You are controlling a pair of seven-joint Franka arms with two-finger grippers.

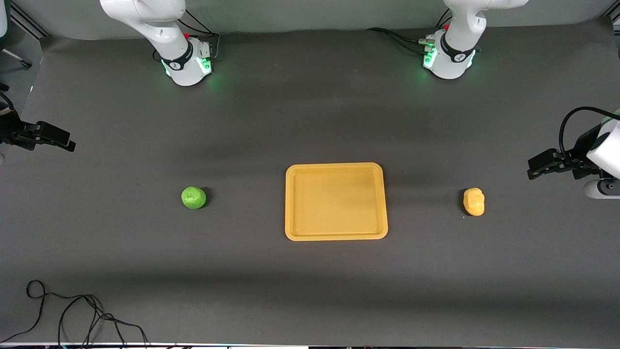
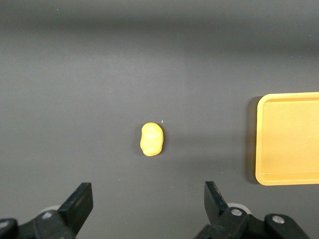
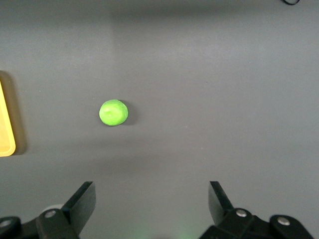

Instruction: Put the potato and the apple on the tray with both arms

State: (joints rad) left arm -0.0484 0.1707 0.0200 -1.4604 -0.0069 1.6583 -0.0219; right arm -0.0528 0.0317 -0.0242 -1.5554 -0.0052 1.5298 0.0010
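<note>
The orange-yellow tray [image 1: 336,232] lies empty at the middle of the table. The green apple [image 1: 193,198] sits on the table toward the right arm's end, apart from the tray. The yellow potato [image 1: 473,201] sits toward the left arm's end. My left gripper [image 1: 531,170] hangs open and empty over the table's left-arm end, clear of the potato. Its wrist view shows the open gripper [image 2: 148,186], the potato [image 2: 151,139] and part of the tray [image 2: 264,149]. My right gripper [image 1: 70,144] hangs open over the right-arm end. Its wrist view shows the open gripper [image 3: 152,185], the apple [image 3: 113,112] and the tray's corner [image 3: 6,139].
A loose black cable [image 1: 72,310] lies on the table near the front camera's edge, toward the right arm's end. The two arm bases [image 1: 186,65] [image 1: 448,60] stand at the table's farthest edge, with cables beside them.
</note>
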